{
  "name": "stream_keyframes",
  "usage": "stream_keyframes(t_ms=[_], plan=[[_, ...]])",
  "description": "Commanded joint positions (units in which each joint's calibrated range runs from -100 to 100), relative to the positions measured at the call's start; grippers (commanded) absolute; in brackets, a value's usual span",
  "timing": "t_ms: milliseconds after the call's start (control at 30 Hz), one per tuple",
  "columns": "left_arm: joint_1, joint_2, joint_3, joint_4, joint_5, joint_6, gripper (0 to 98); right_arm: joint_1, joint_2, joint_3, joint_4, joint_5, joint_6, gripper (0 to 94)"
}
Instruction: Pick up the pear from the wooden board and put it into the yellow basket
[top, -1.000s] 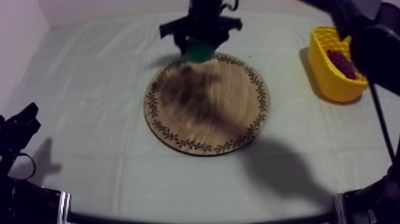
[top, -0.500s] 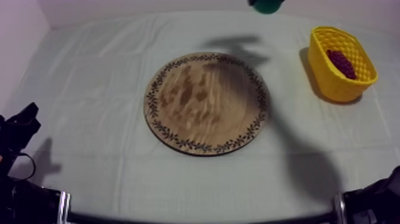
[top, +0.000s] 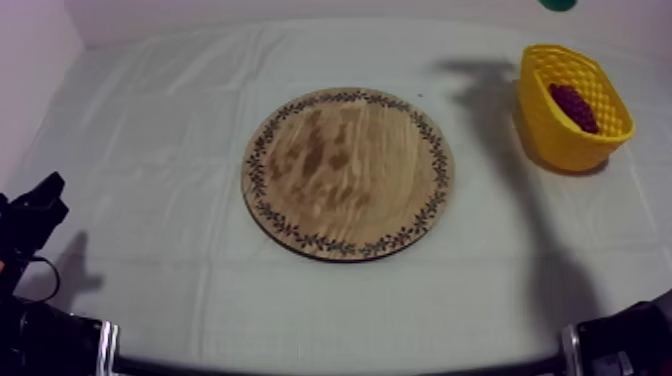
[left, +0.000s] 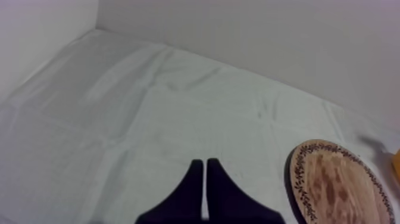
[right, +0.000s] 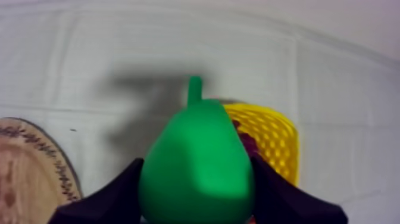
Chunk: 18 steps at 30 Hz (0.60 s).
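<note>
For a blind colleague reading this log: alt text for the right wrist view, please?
A green pear is gripped between the right gripper's two black fingers, its stem pointing away from the camera. Just beyond it sits the yellow basket with a bunch of grapes inside; the wooden board's patterned rim lies on the grey-white cloth nearby.

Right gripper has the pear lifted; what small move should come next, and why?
Probably carry the pear a little farther, over the opening of the yellow basket, before lowering. The right gripper is shut on it, the basket sits just beyond it, and a bunch of grapes already lies inside, so aim for the free part.
</note>
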Motion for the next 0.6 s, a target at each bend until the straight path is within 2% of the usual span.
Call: stream_keyframes(t_ms=[0,400,567], plan=[[0.00,0.00,0.00,-0.02,-0.01,0.01,0.1,1.99,-0.21,3.01,0.13,-1.16,0.06,29.8],[0.00,0.00,0.00,-0.02,-0.01,0.01,0.1,8.40,-0.18,18.08,1.96,-11.45,0.23,29.8],[0.00,0.00,0.00,-0.02,-0.01,0.01,0.1,9.71,1.25,23.59,0.39,-16.19,2.00,29.7]])
